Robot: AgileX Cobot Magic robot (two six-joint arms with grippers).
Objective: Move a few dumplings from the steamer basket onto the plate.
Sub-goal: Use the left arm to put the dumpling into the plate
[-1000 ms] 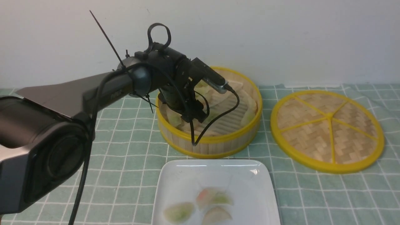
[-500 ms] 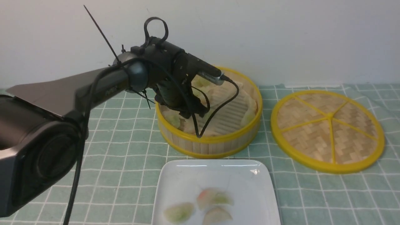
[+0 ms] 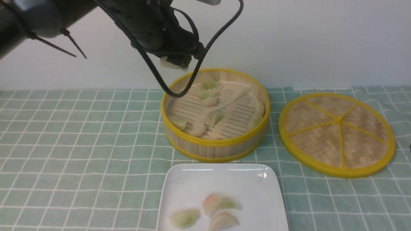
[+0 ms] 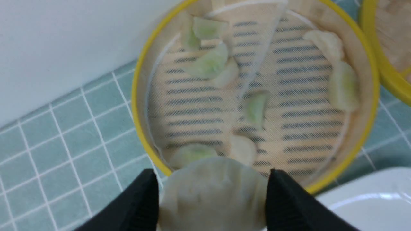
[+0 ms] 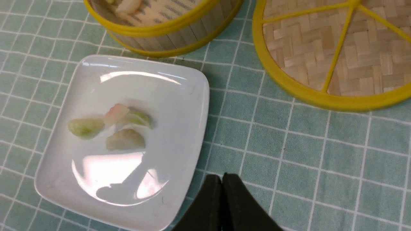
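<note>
The steamer basket (image 3: 215, 146) stands at the back centre with several dumplings (image 3: 210, 101) on its slatted floor; it also shows in the left wrist view (image 4: 138, 106). My left gripper (image 3: 175, 62) is raised above the basket's back left rim and holds a whitish dumpling (image 4: 213, 195) between its part-open fingers, also seen in the front view (image 3: 168, 63). The white plate (image 3: 192, 183) lies in front of the basket with several dumplings (image 3: 221, 203) on it. My right gripper (image 5: 221, 178) is shut and empty over the cloth beside the plate (image 5: 179, 93); it does not show in the front view.
The flat woven lid (image 3: 336, 133) with yellow spokes lies to the right of the basket, also in the right wrist view (image 5: 337, 48). A green checked cloth (image 3: 80, 144) covers the table. A white wall (image 3: 321, 38) rises just behind the basket.
My left gripper has risen out of the basket, up and slightly left, carrying a whitish dumpling. The arm has lifted out of most of the front view.
</note>
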